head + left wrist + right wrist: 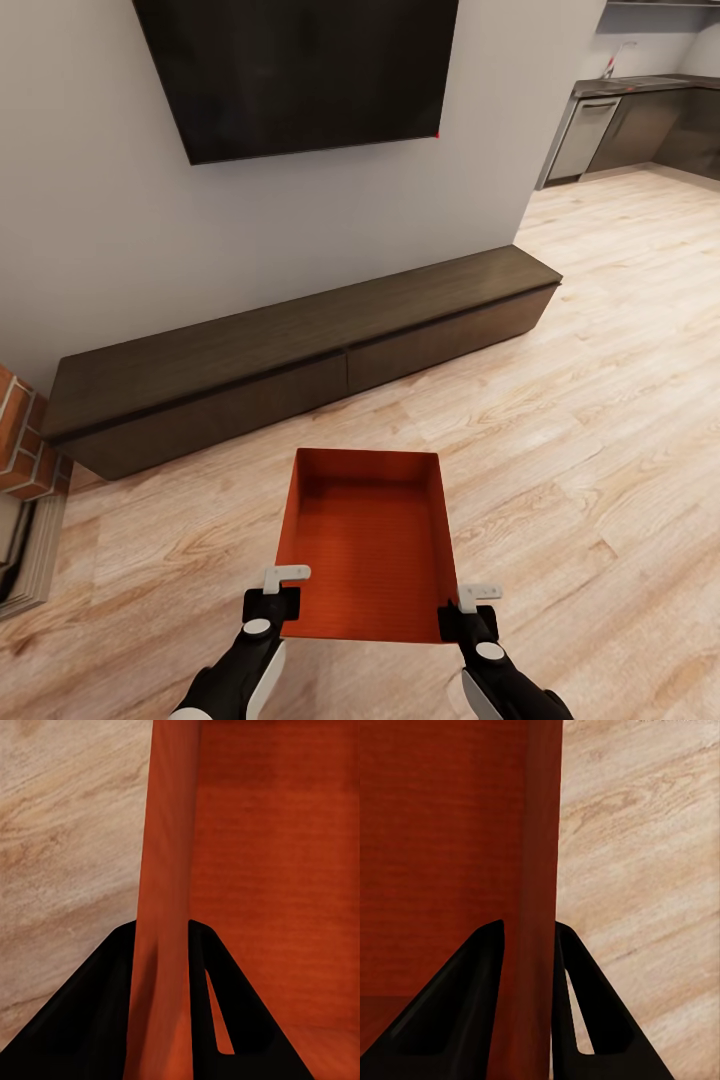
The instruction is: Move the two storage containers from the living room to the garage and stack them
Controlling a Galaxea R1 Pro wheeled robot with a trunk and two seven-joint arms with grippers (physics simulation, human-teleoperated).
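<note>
Orange-red ribbed shallow container (368, 545) hangs pinched by both side walls, left gripper (272, 600) and right gripper (470, 612); we should carry level.

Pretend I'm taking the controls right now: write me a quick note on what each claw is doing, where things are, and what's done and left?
Left gripper: shut on the bin's left wall near its close corner.
Right gripper: shut on the right wall.
The bin is empty, held level above the wood floor, facing the bench under the TV. This is the living room; the kitchen lies far right.
Done: one bin picked up.
Left: carry it to the garage, set it down, bring the second bin and stack it.
</note>
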